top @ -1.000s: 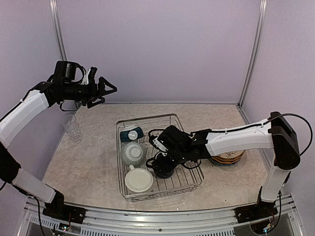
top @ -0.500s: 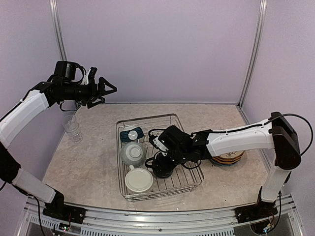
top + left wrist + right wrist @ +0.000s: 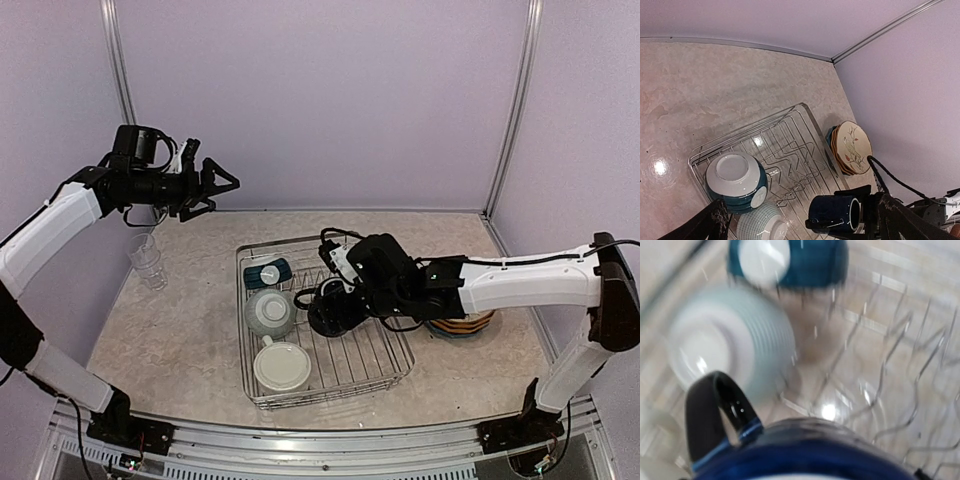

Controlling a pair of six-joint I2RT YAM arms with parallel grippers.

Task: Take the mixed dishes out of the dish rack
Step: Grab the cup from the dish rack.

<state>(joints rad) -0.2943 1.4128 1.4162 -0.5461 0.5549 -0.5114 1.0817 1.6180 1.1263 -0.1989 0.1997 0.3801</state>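
The silver wire dish rack (image 3: 298, 241) lies mid-table. My right gripper (image 3: 352, 300) is shut on the navy mug (image 3: 333, 314) and holds it on its side above the rack's middle. The mug fills the bottom of the right wrist view (image 3: 805, 452) and shows in the left wrist view (image 3: 834, 214). In the rack are an upturned teal bowl (image 3: 268, 272), a pale ribbed bowl (image 3: 270, 312) and a cream mug (image 3: 282, 366). My left gripper (image 3: 216, 185) is open and empty, high above the table's far left. Stacked plates (image 3: 462, 322), the top one floral, sit right of the rack.
Clear glass tumblers (image 3: 148, 260) stand stacked on the table left of the rack. The stone-look tabletop (image 3: 170, 340) is walled at the back and both sides. The rack's upright prongs (image 3: 800, 165) stand below the lifted mug.
My right gripper has lifted the navy mug up off the rack floor and moved it slightly toward the far side. The left arm has barely moved.
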